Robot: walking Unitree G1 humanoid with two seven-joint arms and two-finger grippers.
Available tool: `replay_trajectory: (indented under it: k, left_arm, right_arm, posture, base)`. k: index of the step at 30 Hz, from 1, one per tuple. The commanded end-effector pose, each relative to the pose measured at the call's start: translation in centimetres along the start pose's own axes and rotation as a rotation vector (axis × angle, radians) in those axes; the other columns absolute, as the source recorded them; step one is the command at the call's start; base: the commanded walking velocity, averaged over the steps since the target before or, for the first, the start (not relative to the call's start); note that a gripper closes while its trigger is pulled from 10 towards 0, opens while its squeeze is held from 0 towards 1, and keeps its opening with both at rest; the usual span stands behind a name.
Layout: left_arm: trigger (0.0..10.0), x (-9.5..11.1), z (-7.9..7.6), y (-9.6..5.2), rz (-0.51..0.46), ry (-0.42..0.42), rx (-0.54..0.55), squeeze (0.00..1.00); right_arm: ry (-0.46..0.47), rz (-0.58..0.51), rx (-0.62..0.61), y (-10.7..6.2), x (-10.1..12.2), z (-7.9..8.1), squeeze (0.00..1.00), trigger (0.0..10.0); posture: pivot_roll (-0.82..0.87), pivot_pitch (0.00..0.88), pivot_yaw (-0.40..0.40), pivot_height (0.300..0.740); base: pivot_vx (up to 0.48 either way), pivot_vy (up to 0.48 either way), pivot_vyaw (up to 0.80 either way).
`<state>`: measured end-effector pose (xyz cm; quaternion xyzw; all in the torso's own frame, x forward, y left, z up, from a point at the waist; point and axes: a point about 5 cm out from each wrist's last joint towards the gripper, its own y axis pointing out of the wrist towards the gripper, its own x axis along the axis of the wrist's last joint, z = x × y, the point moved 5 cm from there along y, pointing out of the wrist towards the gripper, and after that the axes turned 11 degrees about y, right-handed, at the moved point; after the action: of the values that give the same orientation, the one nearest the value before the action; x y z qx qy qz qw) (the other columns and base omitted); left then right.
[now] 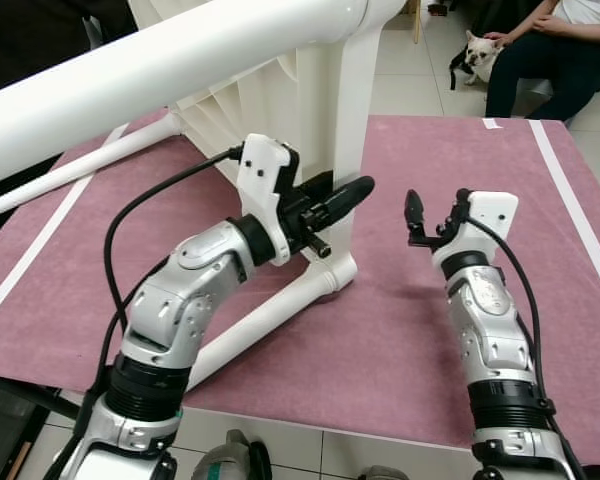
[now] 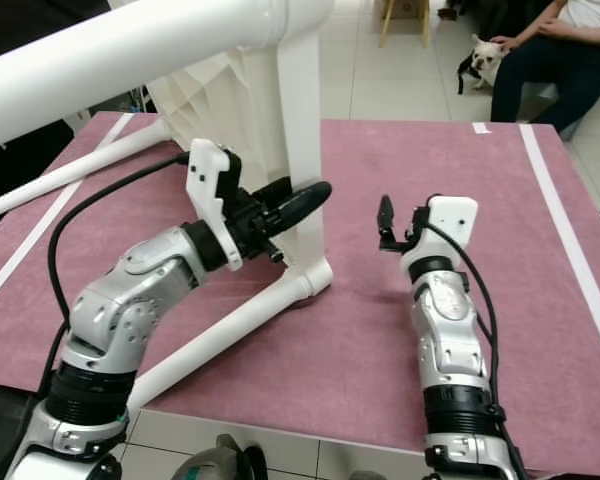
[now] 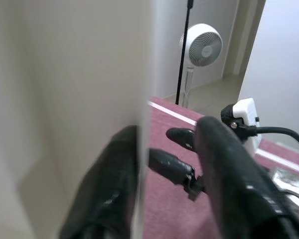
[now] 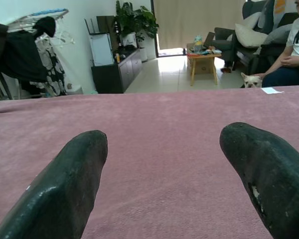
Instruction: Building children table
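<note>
The white pipe frame of the children's table stands on the mauve mat (image 1: 410,340). Its upright leg (image 1: 345,120) rises at the middle, a thick tube (image 1: 180,60) slants across the top left, and a lower bar (image 1: 265,320) lies on the mat. My left gripper (image 1: 345,200) is open at the upright leg. In the left wrist view one finger (image 3: 114,189) lies against the leg, the other finger (image 3: 229,169) stands clear, and the leg's edge is between them. My right gripper (image 1: 437,215) hovers open over bare mat to the right of the leg, pointing away from me.
A white pipe (image 1: 80,170) joined to the frame lies on the mat at the far left. White tape strips (image 1: 570,200) run along the mat's sides. A seated person (image 1: 550,50) and a small dog (image 1: 477,55) are beyond the far right corner. A standing fan (image 3: 202,47) is off to the side.
</note>
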<state>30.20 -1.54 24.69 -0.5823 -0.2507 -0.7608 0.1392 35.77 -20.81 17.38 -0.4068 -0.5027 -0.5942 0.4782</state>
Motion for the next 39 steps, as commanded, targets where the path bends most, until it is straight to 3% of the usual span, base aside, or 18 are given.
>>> replay_trajectory:
  k: [1, 2, 4, 5, 6, 7, 8, 9, 11, 18, 20, 21, 24, 27, 29, 30, 32, 39]
  left_arm:
    - [10.0, -0.1, 0.0, 0.1, 0.007, 0.047, -0.033, 1.00]
    - [10.0, -0.2, 0.3, -0.1, 0.024, 0.129, -0.002, 1.00]
    - [10.0, -0.2, 0.3, -0.1, 0.024, 0.129, -0.002, 1.00]
    - [10.0, -0.1, 0.6, -0.5, 0.037, 0.199, 0.020, 1.00]
    - [10.0, -0.1, 0.6, -0.5, 0.037, 0.199, 0.020, 1.00]
    - [10.0, 0.2, 0.8, -1.5, 0.046, 0.297, 0.029, 1.00]
    - [10.0, 0.4, 1.2, -2.5, 0.070, 0.395, 0.055, 0.00]
    - [10.0, 0.4, 1.2, -2.5, 0.070, 0.395, 0.055, 0.00]
    - [10.0, 0.8, 2.3, -4.3, 0.112, 0.546, 0.119, 0.00]
    - [10.0, 1.1, 4.0, -5.9, 0.190, 0.759, 0.240, 0.00]
    - [10.0, 2.5, 4.3, -6.4, 0.181, 0.945, 0.308, 0.00]
    - [10.0, 2.5, 4.3, -6.4, 0.181, 0.945, 0.308, 0.00]
    - [10.0, 5.4, 4.6, -6.7, 0.098, 1.135, 0.402, 0.00]
    - [10.0, 5.4, 4.6, -6.7, 0.098, 1.135, 0.402, 0.00]
    - [10.0, 6.3, 4.6, -6.9, 0.071, 1.191, 0.439, 0.00]
    - [10.0, 7.3, 4.5, -7.6, 0.035, 1.285, 0.506, 0.00]
    - [10.0, 7.4, 4.4, -8.0, 0.030, 1.318, 0.530, 0.00]
    - [10.0, 6.4, 4.7, -9.2, 0.073, 1.346, 0.567, 0.00]
  right_arm:
    - [-0.003, 0.008, 0.001, 0.0, -0.4, 0.1, 0.00, 10.0]
    - [-0.002, 0.009, 0.004, 0.0, -0.4, 0.2, 0.00, 10.0]
    - [-0.002, 0.009, 0.004, 0.0, -0.4, 0.2, 0.00, 10.0]
    - [-0.002, 0.009, 0.006, 0.0, -0.4, 0.3, 0.00, 10.0]
    - [-0.002, 0.009, 0.006, 0.0, -0.4, 0.3, 0.00, 10.0]
    - [-0.002, 0.009, 0.006, 0.0, -0.4, 0.3, 0.00, 10.0]
    - [-0.002, 0.012, 0.006, 0.0, -0.5, 0.2, 0.00, 10.0]
    - [-0.002, 0.012, 0.006, 0.0, -0.5, 0.2, 0.00, 10.0]
    - [-0.004, 0.020, 0.006, 0.0, -0.7, 0.0, 0.00, 10.0]
    - [-0.020, 0.039, 0.060, 0.1, -1.2, 1.2, 0.00, 10.0]
    - [-0.034, 0.081, 0.215, -0.4, -2.0, 4.0, 0.00, 10.0]
    - [-0.034, 0.081, 0.215, -0.4, -2.0, 4.0, 0.00, 10.0]
    - [-0.026, 0.122, 0.319, -0.9, -2.9, 6.1, 0.00, 10.0]
    - [-0.026, 0.122, 0.319, -0.9, -2.9, 6.1, 0.00, 10.0]
    - [-0.020, 0.134, 0.344, -1.0, -3.2, 6.6, 0.00, 10.0]
    - [-0.001, 0.159, 0.408, -1.1, -3.6, 8.0, 0.00, 10.0]
    - [-0.001, 0.173, 0.448, -1.2, -3.8, 8.7, 0.00, 10.0]
    - [-0.012, 0.218, 0.566, -2.4, -4.7, 10.5, 0.00, 10.0]
  posture:
    - [-0.07, 0.000, 0.130, 0.740]
    - [-0.07, 0.000, 0.130, 0.740]
    - [-0.07, 0.000, 0.130, 0.740]
    - [-0.06, 0.000, 0.129, 0.740]
    - [-0.06, 0.000, 0.129, 0.740]
    - [-0.06, 0.000, 0.127, 0.740]
    - [-0.05, 0.000, 0.122, 0.740]
    - [-0.05, 0.000, 0.122, 0.740]
    - [-0.03, 0.000, 0.112, 0.740]
    - [0.00, 0.000, 0.096, 0.740]
    - [0.01, 0.000, 0.084, 0.740]
    - [0.01, 0.000, 0.084, 0.740]
    - [0.03, 0.000, 0.053, 0.740]
    - [0.03, 0.000, 0.053, 0.740]
    - [0.04, 0.000, 0.047, 0.740]
    - [0.04, 0.000, 0.042, 0.740]
    - [0.04, 0.000, 0.041, 0.740]
    - [0.05, 0.000, 0.042, 0.740]
  base:
    - [0.000, 0.000, 0.00]
    - [0.000, 0.000, 0.00]
    - [0.000, 0.000, 0.00]
    - [0.000, 0.000, 0.00]
    - [0.000, 0.000, 0.00]
    - [0.000, 0.000, 0.00]
    - [0.000, 0.000, 0.00]
    - [0.000, 0.000, 0.00]
    - [0.000, 0.000, 0.00]
    - [0.000, 0.000, 0.00]
    - [0.000, 0.000, 0.00]
    - [0.000, 0.000, 0.00]
    - [0.000, 0.000, 0.00]
    - [0.000, 0.000, 0.00]
    - [0.000, 0.000, 0.00]
    - [0.000, 0.000, 0.00]
    - [0.000, 0.000, 0.00]
    - [0.000, 0.000, 0.00]
